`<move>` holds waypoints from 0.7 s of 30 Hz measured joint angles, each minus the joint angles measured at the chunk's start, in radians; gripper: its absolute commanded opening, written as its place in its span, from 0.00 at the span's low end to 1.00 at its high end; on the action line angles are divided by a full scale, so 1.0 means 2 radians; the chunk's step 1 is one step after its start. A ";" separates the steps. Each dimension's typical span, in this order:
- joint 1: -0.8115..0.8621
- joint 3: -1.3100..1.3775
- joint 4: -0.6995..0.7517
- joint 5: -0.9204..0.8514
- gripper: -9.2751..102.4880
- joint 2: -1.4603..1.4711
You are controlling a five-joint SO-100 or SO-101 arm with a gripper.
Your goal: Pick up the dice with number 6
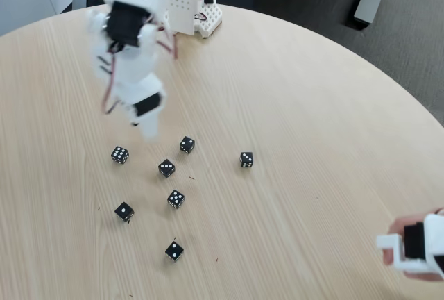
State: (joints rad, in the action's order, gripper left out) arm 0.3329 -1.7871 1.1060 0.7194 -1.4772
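Note:
The dice with number 6 is a small black cube with white pips in two rows of three on top, lying on the wooden table left of centre. My white gripper hangs blurred just above and to the right of it, a short way off and not touching. The blur hides how its jaws stand, and nothing shows between them.
Other black dice lie close by: one right of the gripper tip, others at centre, right, lower middle, lower left and front. The arm's base stands at the table's far edge. A hand holding a white device is at bottom right.

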 measured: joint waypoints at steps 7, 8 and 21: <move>0.016 0.000 -0.067 -0.061 0.27 0.015; 0.015 0.000 -0.079 -0.067 0.27 0.015; 0.018 0.000 -0.151 -0.094 0.27 0.015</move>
State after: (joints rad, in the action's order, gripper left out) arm 0.3682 -1.7871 0.8038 0.5323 -1.4465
